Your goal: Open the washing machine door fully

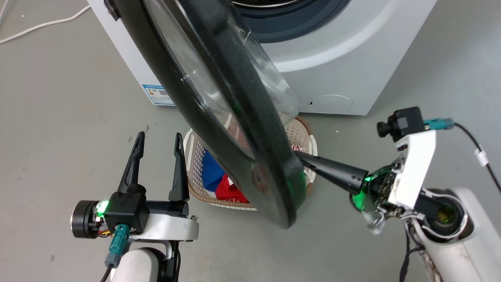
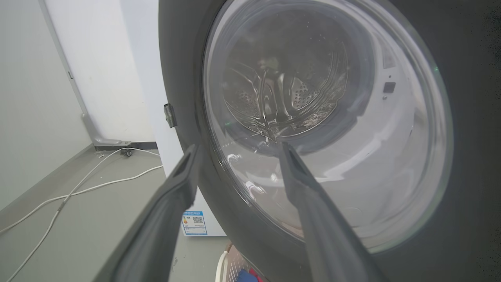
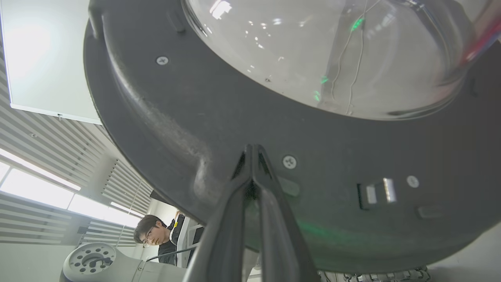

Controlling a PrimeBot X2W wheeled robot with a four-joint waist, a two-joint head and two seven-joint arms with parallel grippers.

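Washing machine door [image 1: 242, 117] stands half swung out, machine [image 1: 332, 70] behind it, laundry basket [image 1: 303, 133] under it. I judge it heavy, stiff, slippery, its glass [image 2: 313, 98] fragile: push on the black rim [image 3: 195, 117]. Your right claw [image 1: 301, 156], clenched empty, touches its inner rim; left claw [image 1: 159, 137], released, hovers near its outer face.

Place: robot test lab
Floor: bare grey floor [image 1: 58, 98], loose white cable [image 2: 113, 181] far left
Ceiling: slatted panels [image 3: 47, 149], strip lights [image 3: 35, 188]
Onlooker: person [image 3: 150, 233] nearby
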